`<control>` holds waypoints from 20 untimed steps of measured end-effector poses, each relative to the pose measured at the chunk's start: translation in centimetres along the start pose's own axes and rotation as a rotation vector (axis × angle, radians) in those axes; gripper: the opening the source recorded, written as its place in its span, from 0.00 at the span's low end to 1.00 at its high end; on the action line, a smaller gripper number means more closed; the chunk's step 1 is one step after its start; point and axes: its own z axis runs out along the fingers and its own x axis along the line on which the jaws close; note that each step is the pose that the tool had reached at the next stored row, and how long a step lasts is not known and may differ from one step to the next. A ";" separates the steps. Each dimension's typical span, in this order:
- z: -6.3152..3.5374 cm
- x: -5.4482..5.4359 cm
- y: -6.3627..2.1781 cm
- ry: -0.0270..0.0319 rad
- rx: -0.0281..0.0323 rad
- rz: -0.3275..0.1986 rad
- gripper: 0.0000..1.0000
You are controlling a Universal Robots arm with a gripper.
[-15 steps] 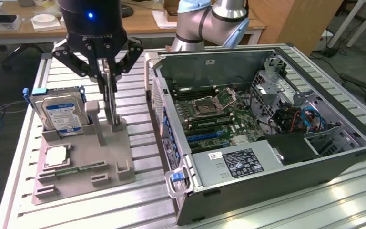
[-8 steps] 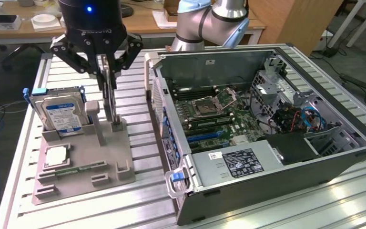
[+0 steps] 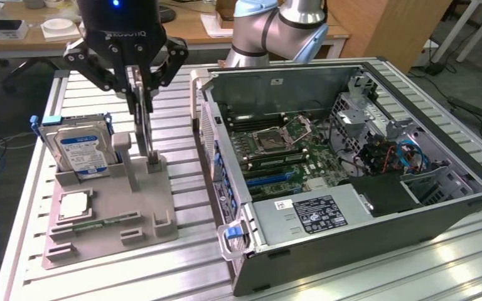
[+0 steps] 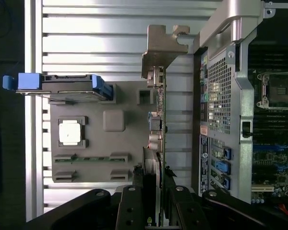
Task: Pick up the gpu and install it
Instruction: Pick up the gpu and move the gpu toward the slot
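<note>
Grey holder [image 3: 140, 207] sits on the slatted tabletop [image 3: 182, 269], near its edge at the exterior view's left. The open PC case [image 3: 350, 232] lies on its side just beside the holder, taking up the side at the exterior view's right.

gpu [image 3: 145, 135] stands upright on edge in the holder, in the slot nearest the case, with its lower end down at the slot. In the wrist view the gpu [image 4: 159, 120] is edge-on. Its silver bracket [image 4: 161, 45] is at the end away from the gripper [image 4: 155, 191] and sticks out past the holder [image 4: 115, 143] over bare tabletop, close to the corner of the case [image 4: 221, 96].

Gripper [image 3: 139, 88] is straight above the card, jaws partly closed and pinched on the gpu's top edge, one finger on each face. Can't tell whether the card has come off its seat.

Also in the holder:
- hard drive [image 3: 78, 147] upright at the far end, blue tabs, well apart from the gpu; in the wrist view it [image 4: 69, 86] is seen end-on
- square silver chip [image 3: 73, 204] flat in its pocket [image 4: 69, 132]
- RAM stick [image 3: 98, 222] on edge in a slot next to the chip

Inside the case the motherboard [image 3: 283, 150] is exposed, CPU socket open.
</note>
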 end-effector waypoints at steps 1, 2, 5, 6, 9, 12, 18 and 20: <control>-0.10 0.0 0.01 0.0000 0.0000 0.000 0.26; -0.20 0.0 0.01 0.0000 0.0000 0.000 0.26; -0.53 0.0 0.03 0.0000 0.0000 0.000 0.26; -0.63 0.0 0.03 0.0000 0.0000 0.000 0.26; -0.88 0.0 0.05 0.0000 0.0001 0.000 0.26; -1.12 0.0 0.06 0.0001 0.0001 0.000 0.26; -1.80 0.0 0.10 0.0000 0.0001 0.000 0.26; -1.81 0.0 0.10 -0.0001 -0.0005 0.000 0.26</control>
